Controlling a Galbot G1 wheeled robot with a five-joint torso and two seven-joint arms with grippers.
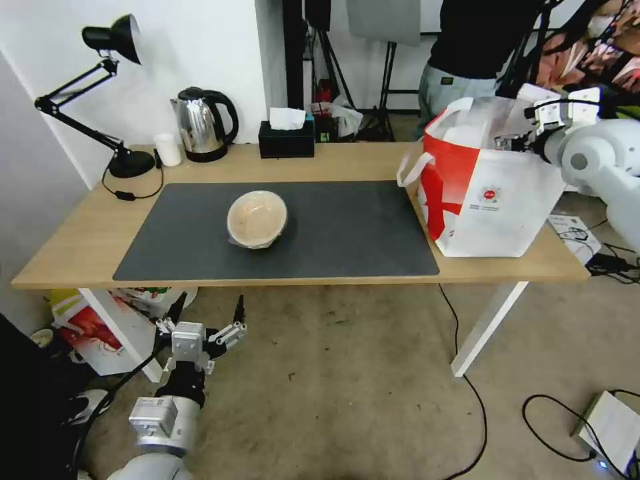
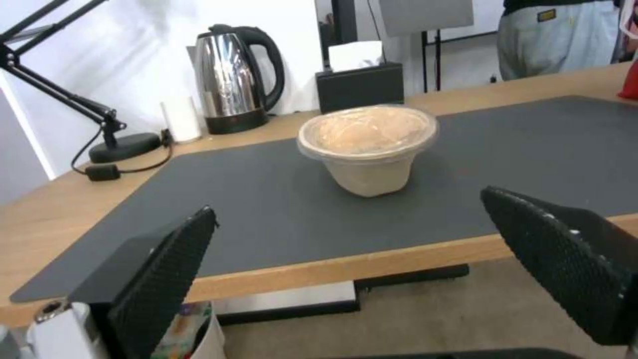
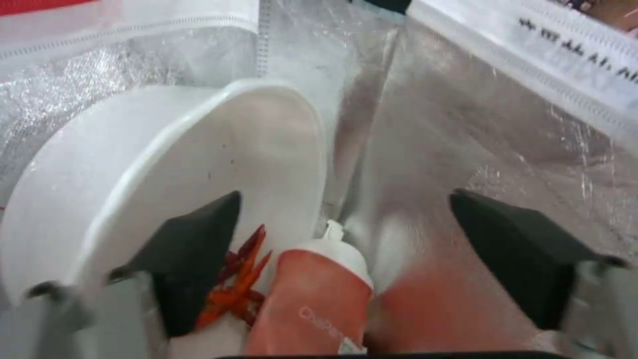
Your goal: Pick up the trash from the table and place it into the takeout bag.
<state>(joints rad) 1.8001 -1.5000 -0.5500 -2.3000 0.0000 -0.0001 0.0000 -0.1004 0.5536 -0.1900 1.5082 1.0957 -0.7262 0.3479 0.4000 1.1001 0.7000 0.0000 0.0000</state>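
Observation:
A tan round lidded bowl stands upright on the dark grey mat of the light-wood table. My left gripper hangs open in front of the table's front edge, facing the bowl and well short of it. The white takeout bag with a red panel stands at the table's right end. My right gripper is at its open top, open and holding nothing. Inside, a white bowl with red scraps leans on its side, and a red cup with a white lid lies beside it.
Along the table's back edge stand a black desk lamp, a small white cup, a steel kettle and a black tissue box. A white table leg and cables cross the floor on the right. Bags sit under the table's left end.

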